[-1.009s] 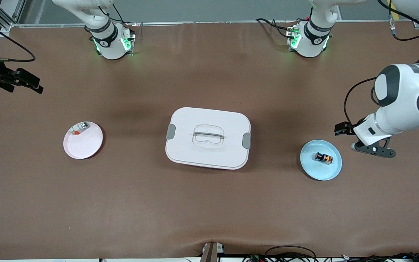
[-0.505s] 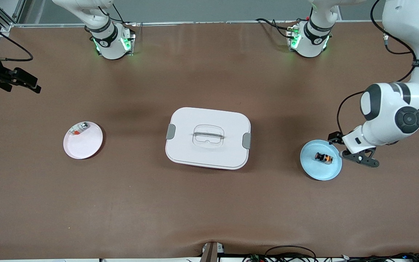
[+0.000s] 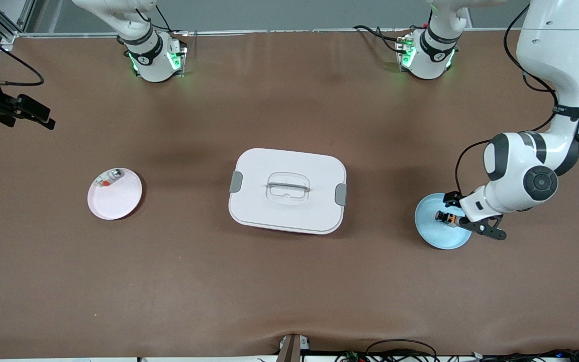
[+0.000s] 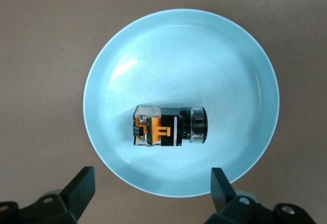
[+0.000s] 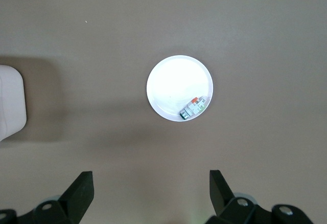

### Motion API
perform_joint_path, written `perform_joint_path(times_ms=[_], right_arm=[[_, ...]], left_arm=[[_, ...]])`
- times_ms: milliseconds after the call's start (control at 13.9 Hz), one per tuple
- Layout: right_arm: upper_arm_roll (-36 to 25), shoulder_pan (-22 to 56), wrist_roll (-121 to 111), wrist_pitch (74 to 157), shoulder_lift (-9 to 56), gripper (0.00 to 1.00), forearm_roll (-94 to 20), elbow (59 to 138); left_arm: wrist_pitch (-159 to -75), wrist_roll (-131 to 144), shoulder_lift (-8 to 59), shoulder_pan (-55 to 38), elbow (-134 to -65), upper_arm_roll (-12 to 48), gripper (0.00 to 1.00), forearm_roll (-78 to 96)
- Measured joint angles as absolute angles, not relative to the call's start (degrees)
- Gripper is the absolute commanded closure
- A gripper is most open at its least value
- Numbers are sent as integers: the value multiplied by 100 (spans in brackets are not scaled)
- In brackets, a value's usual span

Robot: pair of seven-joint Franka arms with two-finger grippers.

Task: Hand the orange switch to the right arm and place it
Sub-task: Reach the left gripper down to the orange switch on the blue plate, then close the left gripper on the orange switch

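Left wrist view, orange switch [image 4: 169, 127] laid on blue plate [image 4: 245, 55], left pincer [image 4: 153, 193] held open above it, right pincer [image 5: 150, 193] kept open over bench [image 5: 265, 29].

i count 2 plates: 1 blue plate [image 3: 432, 236] and 1 pink plate [image 3: 118, 203]. 1 orange switch [image 3: 445, 218], 1 small silvery piece [image 3: 108, 178], 1 white lidded box [image 3: 287, 191], 4 arms on the table.

Glossy blue plate [image 4: 245, 55], matt brown tabletop [image 3: 289, 281], smooth white plastic box [image 3: 287, 191].
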State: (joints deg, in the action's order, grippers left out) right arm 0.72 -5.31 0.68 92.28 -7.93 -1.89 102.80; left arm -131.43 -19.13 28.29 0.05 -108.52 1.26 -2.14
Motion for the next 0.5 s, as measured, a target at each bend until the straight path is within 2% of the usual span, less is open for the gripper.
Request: perform_joint_path(times_ms=[505], right_arm=[[47, -602, 70, 9221, -650, 0, -168, 10251]], left_arm=[[-13342, -1915, 3165, -32, -10703, 151, 0, -216]])
